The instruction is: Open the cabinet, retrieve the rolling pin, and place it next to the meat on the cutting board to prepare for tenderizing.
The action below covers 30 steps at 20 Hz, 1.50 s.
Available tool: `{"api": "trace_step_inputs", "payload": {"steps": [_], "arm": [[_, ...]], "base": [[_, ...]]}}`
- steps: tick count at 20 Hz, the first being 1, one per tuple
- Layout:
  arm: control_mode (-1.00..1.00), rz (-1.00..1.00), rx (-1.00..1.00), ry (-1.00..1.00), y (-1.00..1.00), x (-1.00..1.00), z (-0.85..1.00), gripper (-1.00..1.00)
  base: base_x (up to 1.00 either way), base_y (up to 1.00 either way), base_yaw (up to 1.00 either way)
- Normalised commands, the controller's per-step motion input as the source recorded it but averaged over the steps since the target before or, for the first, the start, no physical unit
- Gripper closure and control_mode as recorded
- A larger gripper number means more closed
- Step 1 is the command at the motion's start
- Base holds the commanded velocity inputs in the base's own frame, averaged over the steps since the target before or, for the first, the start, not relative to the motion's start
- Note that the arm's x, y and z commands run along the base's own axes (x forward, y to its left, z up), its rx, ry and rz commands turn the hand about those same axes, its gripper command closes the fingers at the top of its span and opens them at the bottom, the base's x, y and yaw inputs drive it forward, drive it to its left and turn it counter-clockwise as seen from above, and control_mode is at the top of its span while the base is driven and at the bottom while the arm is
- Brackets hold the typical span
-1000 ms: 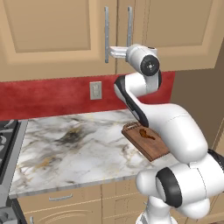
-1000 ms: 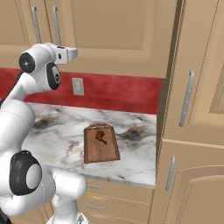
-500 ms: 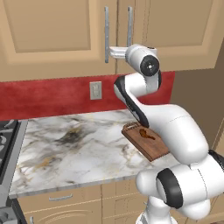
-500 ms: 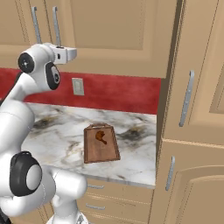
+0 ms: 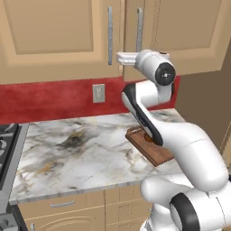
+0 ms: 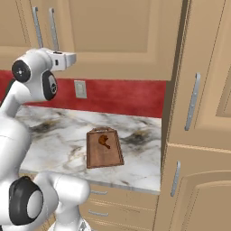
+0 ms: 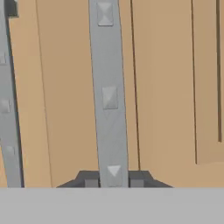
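The cabinet [image 5: 58, 31] hangs over the counter with the right door slightly open. My gripper [image 7: 113, 181] is shut on the right door's silver bar handle [image 7: 109, 96], near its lower end; the dark fingertips [image 7: 91, 181] press against it on both sides. From the base cameras the hand [image 5: 135, 56] [image 6: 56, 56] covers that handle's bottom. The cutting board [image 6: 104, 155] [image 5: 153, 153] lies on the marble counter with the meat [image 6: 104, 140] on its far half. The rolling pin is out of view.
The left door's handle [image 5: 109, 34] [image 7: 8, 109] stands just beside the held one. A wall outlet [image 5: 98, 93] sits on the red backsplash. A stove edge [image 5: 4, 144] is at far left, a tall cabinet [image 6: 203, 113] at right. Drawers [image 5: 67, 205] run under the counter.
The jaws have closed onto the bar handle. The arm has shifted and the right door has started to open.
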Motion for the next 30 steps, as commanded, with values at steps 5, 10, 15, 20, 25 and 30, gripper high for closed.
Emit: {"api": "trace_step_inputs", "payload": {"steps": [5, 10, 15, 20, 25, 30], "arm": [[-1.00, 0.10, 0.00, -0.06, -0.43, -0.84, -0.05, 1.00], [-1.00, 0.13, 0.00, -0.03, -0.71, -0.89, -0.03, 1.00], [-1.00, 0.16, 0.00, 0.00, -0.82, -0.78, -0.03, 1.00], [-1.00, 0.22, -0.01, 0.00, -0.68, -0.62, -0.18, 1.00], [-1.00, 0.26, 0.00, 0.00, -0.56, -0.58, -0.30, 1.00], [-1.00, 0.23, 0.00, 0.00, -0.15, -0.45, -0.46, -1.00]], "base": [[0.00, 0.00, 0.00], [0.00, 0.00, 0.00], [0.00, 0.00, 0.00], [0.00, 0.00, 0.00], [0.00, 0.00, 0.00], [0.00, 0.00, 0.00]]}}
